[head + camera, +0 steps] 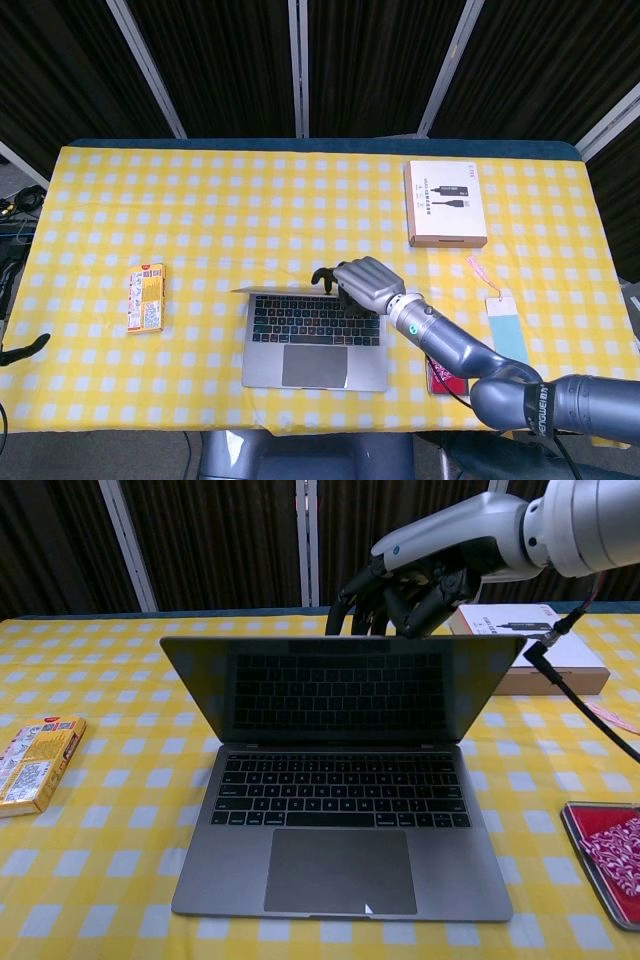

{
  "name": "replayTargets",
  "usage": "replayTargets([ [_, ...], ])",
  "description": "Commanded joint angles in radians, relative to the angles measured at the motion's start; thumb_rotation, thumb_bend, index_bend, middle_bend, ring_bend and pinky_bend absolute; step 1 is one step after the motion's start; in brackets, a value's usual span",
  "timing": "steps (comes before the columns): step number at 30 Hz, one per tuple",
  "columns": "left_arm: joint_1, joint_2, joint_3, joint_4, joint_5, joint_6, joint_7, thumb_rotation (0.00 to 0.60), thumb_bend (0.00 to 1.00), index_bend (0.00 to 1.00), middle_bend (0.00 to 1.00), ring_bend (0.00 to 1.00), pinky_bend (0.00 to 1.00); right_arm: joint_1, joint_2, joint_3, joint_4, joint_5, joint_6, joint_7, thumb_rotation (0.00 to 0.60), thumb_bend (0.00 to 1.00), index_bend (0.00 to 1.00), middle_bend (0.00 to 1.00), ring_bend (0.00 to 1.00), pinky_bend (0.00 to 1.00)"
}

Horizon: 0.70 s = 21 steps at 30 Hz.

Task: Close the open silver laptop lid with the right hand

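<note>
The silver laptop (314,340) (340,810) sits at the table's front middle. Its lid (342,688) leans forward over the keyboard, roughly upright from the head view, where only its top edge shows. My right hand (362,285) (410,585) rests on the back of the lid's top edge, right of centre, fingers hooked over it, holding nothing. The left hand shows only as a dark tip (25,347) at the left edge of the head view; its fingers cannot be made out.
A white box (446,203) (530,650) lies at the back right. A small yellow packet (146,297) (35,760) lies left of the laptop. A red patterned case (445,375) (610,865) lies right of it, beside a blue tag (507,335).
</note>
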<state>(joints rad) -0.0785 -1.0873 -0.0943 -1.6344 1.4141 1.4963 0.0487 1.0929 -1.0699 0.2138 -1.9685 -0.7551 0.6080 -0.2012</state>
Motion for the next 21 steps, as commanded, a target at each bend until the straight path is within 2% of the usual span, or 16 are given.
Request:
replayTargets([
  [1, 0.0, 0.0, 0.001, -0.001, 0.002, 0.0, 0.0, 0.6, 0.0, 0.0, 0.0, 0.0, 0.0, -0.012, 0.007, -0.02, -0.037, -0.044, 0.0, -0.009, 0.6, 1.0, 0.28, 0.36, 0.3, 0.34],
  [10, 0.002, 0.001, 0.009, -0.006, 0.018, 0.006, 0.003, 0.6, 0.0, 0.0, 0.0, 0.0, 0.0, -0.067, -0.044, -0.122, -0.082, -0.19, 0.059, -0.08, 0.6, 1.0, 0.3, 0.35, 0.3, 0.34],
  [21, 0.003, 0.001, 0.014, -0.009, 0.025, 0.01, 0.006, 0.6, 0.0, 0.0, 0.0, 0.0, 0.0, -0.132, -0.143, -0.236, 0.011, -0.281, 0.096, -0.12, 0.6, 1.0, 0.3, 0.33, 0.3, 0.34],
])
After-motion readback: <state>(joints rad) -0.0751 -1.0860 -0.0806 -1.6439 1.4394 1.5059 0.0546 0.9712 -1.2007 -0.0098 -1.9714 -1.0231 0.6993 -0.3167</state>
